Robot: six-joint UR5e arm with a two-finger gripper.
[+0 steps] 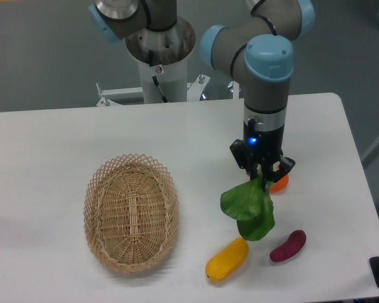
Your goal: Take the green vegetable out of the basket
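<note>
We see the gripper (262,172) pointing down at a tilt over the right half of the white table (44,145), its fingers pinched on the stem end of the green vegetable (249,208). The vegetable hangs from the fingers with its broad dark leaves drooping down and a little to the left; we cannot tell whether the lowest leaf touches the tabletop. It is outside the basket (131,212), which sits well apart to the left, on the near-left part of the table, and we see nothing lying in it.

Around the hanging leaves we count three other pieces. A yellow oblong vegetable (227,259) lies just below and left of the leaf tips, close to the near edge. A purple vegetable (288,245) lies near right of the leaves. A small orange piece (279,183) shows just behind the right finger, partly hidden by it. Behind stands the arm's base (159,57) at the far edge
</note>
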